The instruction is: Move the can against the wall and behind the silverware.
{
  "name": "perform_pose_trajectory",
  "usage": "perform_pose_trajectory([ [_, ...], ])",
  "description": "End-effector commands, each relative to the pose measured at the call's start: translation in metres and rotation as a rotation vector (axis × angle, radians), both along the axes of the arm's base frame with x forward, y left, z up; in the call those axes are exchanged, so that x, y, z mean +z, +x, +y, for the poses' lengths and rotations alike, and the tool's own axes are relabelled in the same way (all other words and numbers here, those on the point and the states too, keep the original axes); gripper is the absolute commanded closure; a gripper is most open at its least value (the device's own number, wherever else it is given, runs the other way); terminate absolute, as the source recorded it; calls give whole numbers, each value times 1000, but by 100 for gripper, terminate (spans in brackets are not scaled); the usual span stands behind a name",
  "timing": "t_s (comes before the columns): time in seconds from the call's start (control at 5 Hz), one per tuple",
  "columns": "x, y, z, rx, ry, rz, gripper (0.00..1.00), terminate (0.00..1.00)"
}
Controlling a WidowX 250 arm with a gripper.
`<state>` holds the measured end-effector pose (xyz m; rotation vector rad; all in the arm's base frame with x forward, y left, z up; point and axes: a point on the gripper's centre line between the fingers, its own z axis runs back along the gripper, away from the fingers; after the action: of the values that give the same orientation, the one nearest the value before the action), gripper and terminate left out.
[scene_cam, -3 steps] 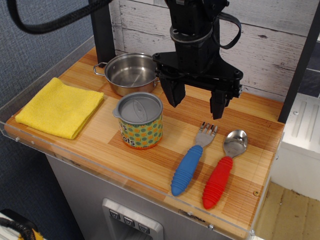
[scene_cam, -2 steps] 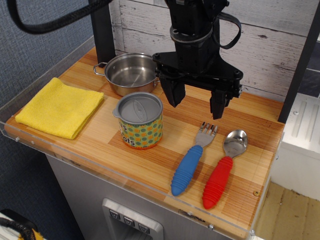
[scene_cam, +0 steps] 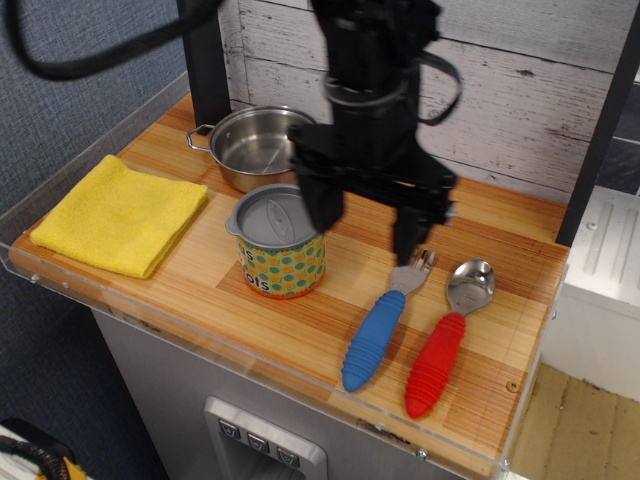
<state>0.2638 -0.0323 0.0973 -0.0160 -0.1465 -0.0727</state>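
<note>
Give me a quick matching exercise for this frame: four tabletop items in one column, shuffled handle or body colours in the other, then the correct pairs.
Items:
1. fork
2. spoon
3. cloth
4. pot

Colours:
A. shiny steel
B. red handle
C. yellow
D. blue handle

Pairs: 1-D, 2-B, 3-C, 4-A

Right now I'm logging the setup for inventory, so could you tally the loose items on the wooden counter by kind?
Can: 1
Pot: 1
Cloth, yellow: 1
Fork, blue handle: 1
Spoon, red handle: 1
Total: 5
</note>
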Motion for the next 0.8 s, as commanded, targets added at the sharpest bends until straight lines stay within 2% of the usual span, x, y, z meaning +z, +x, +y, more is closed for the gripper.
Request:
perform_pose_trajectory([
  [0.0, 20, -34, 43, -87, 80, 51, 0, 0],
  [0.2, 2, -42, 61, -178, 110, 133, 0, 0],
  [0.4, -6, -48, 77, -239, 152, 134, 0, 0],
  [0.6, -11, -48, 93, -256, 162, 143, 0, 0],
])
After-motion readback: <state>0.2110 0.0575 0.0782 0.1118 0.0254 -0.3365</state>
